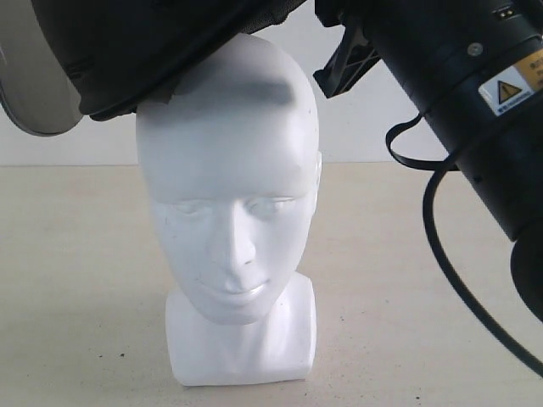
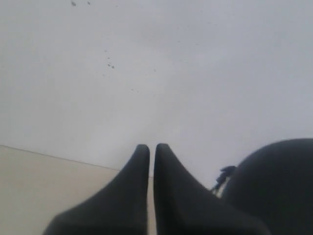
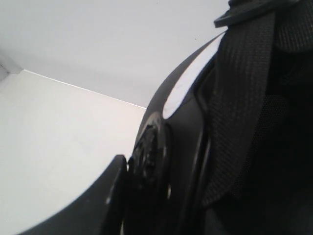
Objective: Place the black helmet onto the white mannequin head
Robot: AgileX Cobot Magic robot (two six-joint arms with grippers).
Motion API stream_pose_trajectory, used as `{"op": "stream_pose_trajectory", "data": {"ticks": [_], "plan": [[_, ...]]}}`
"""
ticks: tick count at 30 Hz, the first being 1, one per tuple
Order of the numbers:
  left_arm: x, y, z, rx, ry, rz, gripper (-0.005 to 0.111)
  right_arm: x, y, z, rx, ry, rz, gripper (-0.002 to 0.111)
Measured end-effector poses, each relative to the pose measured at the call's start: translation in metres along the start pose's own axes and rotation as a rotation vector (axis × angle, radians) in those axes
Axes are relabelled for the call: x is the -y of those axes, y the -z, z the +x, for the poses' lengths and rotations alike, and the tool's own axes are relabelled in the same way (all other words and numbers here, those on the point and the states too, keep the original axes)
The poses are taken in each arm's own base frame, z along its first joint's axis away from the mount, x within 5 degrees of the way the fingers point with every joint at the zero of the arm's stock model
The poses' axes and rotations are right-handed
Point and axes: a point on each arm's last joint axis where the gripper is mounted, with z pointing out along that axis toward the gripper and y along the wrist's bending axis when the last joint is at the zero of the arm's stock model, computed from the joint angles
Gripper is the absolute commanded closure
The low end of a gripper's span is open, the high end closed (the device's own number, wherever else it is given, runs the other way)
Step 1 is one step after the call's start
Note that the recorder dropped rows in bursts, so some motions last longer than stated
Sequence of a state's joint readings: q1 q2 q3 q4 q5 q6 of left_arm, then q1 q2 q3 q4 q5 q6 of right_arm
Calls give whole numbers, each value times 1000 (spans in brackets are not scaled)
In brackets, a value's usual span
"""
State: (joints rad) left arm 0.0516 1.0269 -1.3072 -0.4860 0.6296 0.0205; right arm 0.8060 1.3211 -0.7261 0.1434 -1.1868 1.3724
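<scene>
R gripper [image 3: 139, 188] pinches black helmet [image 1: 153, 51] rim, tilted on white mannequin head [image 1: 229, 170] crown; L gripper [image 2: 152, 152] pressed together.

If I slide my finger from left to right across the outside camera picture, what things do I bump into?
Grey visor of the black helmet → white mannequin head → the robot's black right arm.
</scene>
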Motion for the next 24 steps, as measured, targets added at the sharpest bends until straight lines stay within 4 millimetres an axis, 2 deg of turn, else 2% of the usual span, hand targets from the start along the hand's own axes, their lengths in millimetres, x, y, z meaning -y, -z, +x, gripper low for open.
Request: {"op": "stream_pose_trajectory", "data": {"ticks": [4,9,14,17,24], "plan": [[-22,-35,-5,-94,-7,32,102,0,0,0,0,-2,0,108],[-48,-84,13,-284,55,338,102,0,0,0,0,-1,0,108],[-71,-118,26,-306,47,509,102,0,0,0,-2,4,0,108],[-69,-127,35,-326,-4,578,102,0,0,0,-2,13,0,108],[-44,-136,49,-359,-103,670,102,0,0,0,-3,21,-1,108]]}}
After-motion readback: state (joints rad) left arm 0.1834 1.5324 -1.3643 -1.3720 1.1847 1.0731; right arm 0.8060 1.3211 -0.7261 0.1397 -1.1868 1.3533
